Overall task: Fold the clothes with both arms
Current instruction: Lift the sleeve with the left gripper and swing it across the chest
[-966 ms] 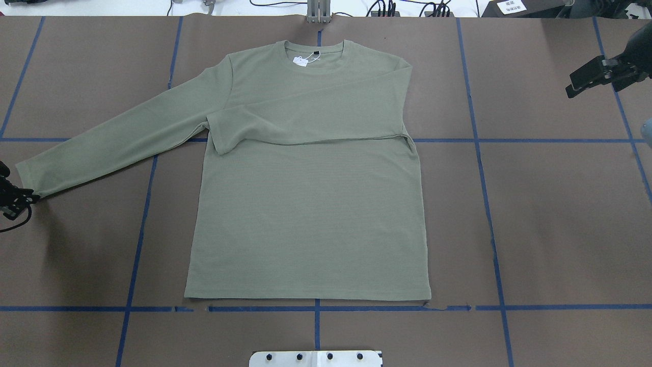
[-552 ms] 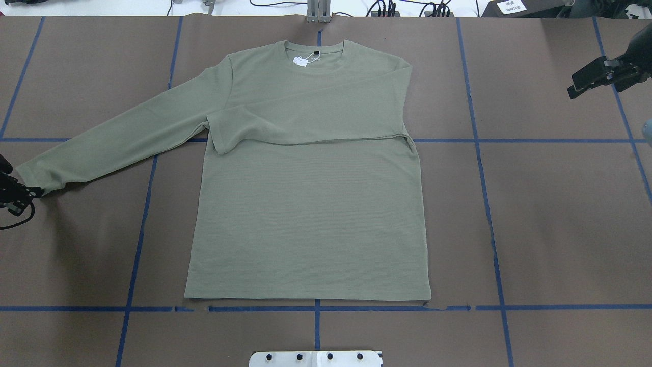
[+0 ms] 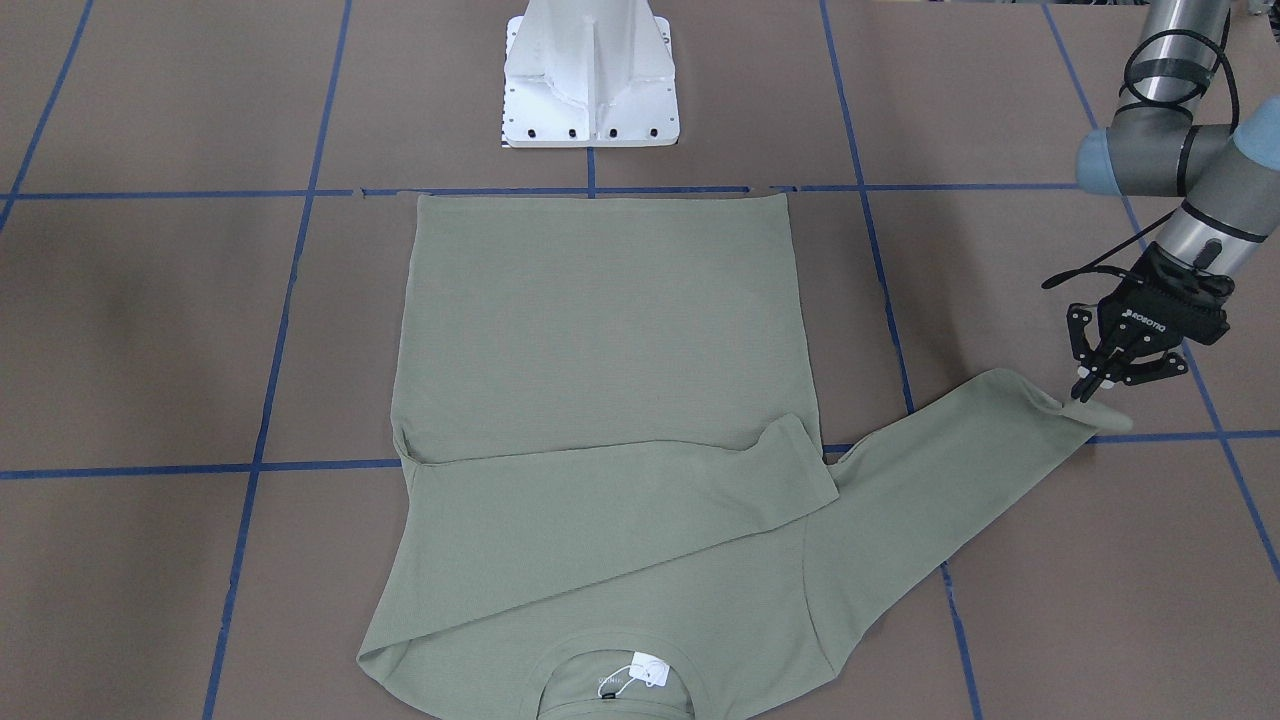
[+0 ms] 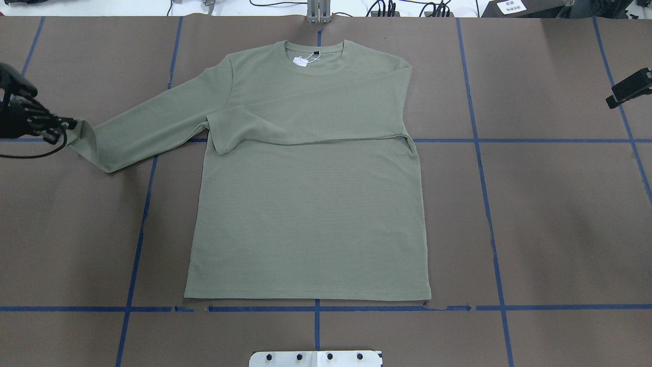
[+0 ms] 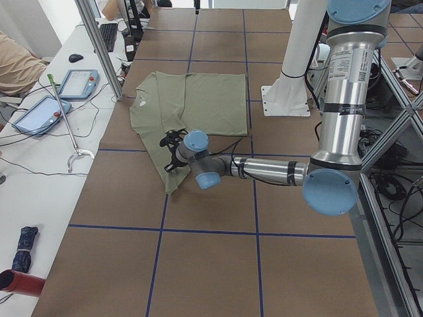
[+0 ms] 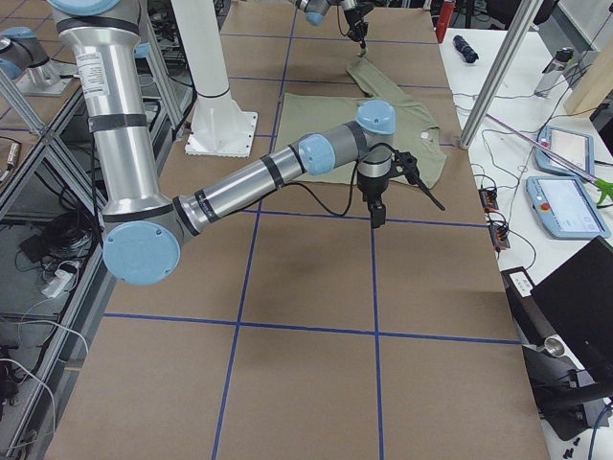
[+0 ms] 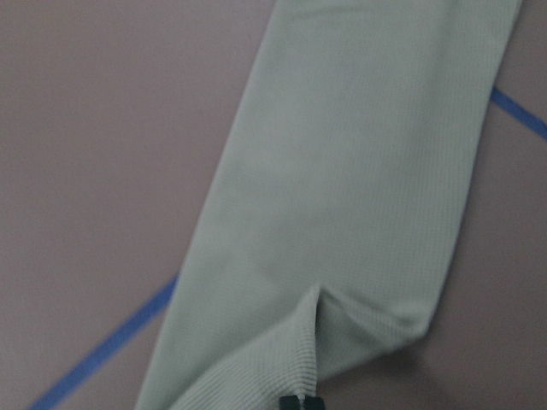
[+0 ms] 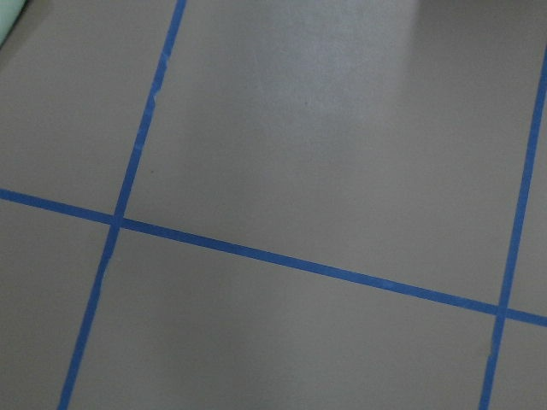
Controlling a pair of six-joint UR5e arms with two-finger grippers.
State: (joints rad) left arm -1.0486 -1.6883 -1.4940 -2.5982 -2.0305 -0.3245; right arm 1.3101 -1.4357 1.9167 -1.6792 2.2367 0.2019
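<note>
Left gripper (image 3: 1092, 388) is pinching the sleeve cuff (image 3: 1058, 408), presumably to swing it across the shirt (image 4: 305, 214) (right gripper (image 4: 626, 89): can't tell if it's open).

right gripper (image 4: 629, 87) and shirt (image 3: 600, 330) collar are cut off by picture edges.

One word reads — "ROBOTIQ", white on the left pincer (image 3: 1088, 392).

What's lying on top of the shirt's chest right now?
One sleeve, folded flat across the shirt, cuff near the opposite armpit. It hides the chest beneath, so any print there can't be seen. The left gripper pinches the other sleeve, off the body.
</note>
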